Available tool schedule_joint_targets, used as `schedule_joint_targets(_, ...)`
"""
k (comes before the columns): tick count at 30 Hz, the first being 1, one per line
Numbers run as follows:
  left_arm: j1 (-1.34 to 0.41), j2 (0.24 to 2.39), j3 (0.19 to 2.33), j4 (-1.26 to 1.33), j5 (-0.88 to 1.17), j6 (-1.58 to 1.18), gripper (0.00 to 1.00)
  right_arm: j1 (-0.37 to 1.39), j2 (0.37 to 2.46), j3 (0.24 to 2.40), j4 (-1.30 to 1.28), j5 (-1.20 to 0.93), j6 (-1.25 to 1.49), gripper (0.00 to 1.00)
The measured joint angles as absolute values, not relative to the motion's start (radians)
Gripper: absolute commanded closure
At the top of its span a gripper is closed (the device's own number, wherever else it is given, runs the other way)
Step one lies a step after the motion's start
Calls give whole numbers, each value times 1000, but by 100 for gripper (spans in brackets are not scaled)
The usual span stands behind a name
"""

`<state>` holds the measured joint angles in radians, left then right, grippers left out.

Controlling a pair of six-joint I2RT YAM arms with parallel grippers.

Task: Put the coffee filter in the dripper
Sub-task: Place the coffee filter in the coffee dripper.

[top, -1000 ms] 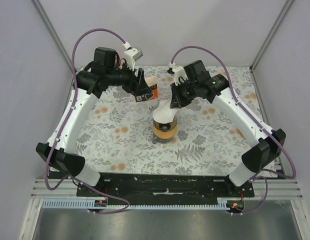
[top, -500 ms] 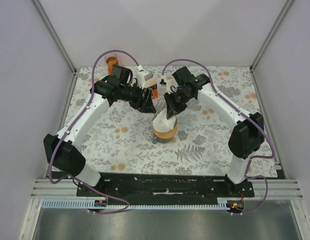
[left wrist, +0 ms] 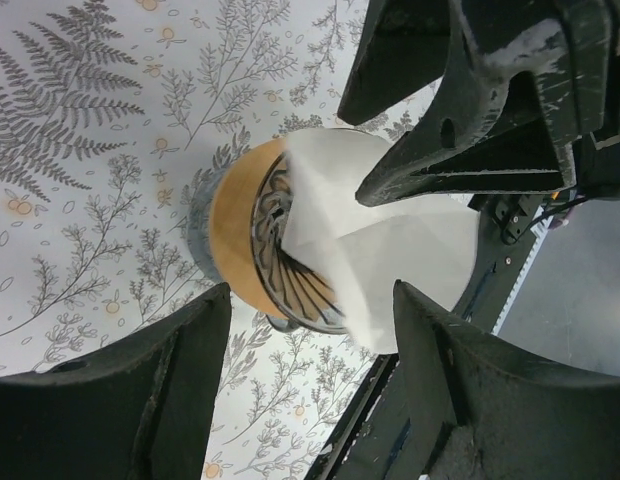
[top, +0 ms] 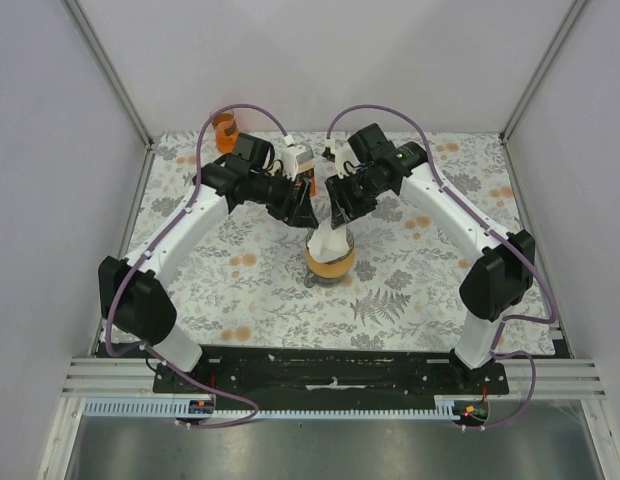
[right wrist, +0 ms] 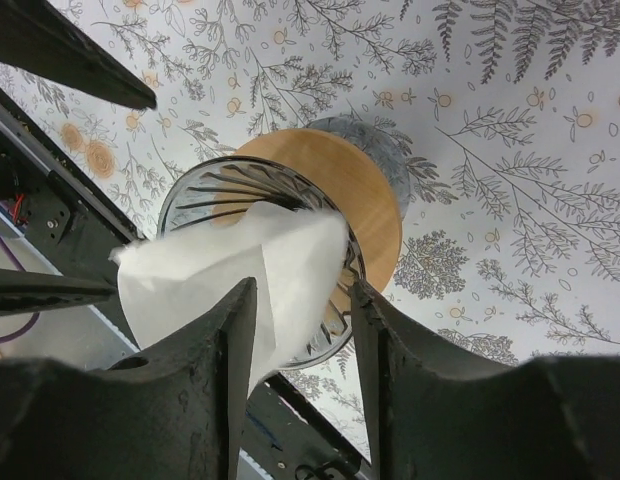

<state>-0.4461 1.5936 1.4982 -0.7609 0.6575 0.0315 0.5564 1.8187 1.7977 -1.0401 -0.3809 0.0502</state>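
Well, closest to me the glass dripper (left wrist: 290, 270) with its wooden collar stands on the flowered cloth (top: 410, 280), just below both claws. The white paper filter (right wrist: 250, 270) leans half inside it (partly opened out). Its upper edge pokes up between the fingers of the right gripper (right wrist: 302, 285), which stand apart rather than pinched together. The left gripper (left wrist: 310, 300) hangs just beside that one, released and spread wide, gripping nothing. Farther back, behind the left claw, sits a small orange cup (top: 223, 128).
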Motion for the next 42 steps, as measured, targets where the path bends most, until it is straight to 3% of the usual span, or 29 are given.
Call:
schedule_joint_targets(7, -499, 1614, 1491, -748, 660, 14, 34, 556, 1806, 1802, -1044, -358, 42, 55)
schedule_joint_targets(21, -427, 1607, 1488, -745, 559, -84, 29, 662, 1646, 1781, -1013, -216, 41, 100)
schedule_joint_targets(37, -404, 1581, 1355, -667, 642, -254, 28, 747, 1795, 1641, -935, -155, 138, 100)
schedule_joint_targets(42, -404, 1581, 1339, -653, 661, -271, 33, 769, 1839, 1640, -906, -95, 151, 100)
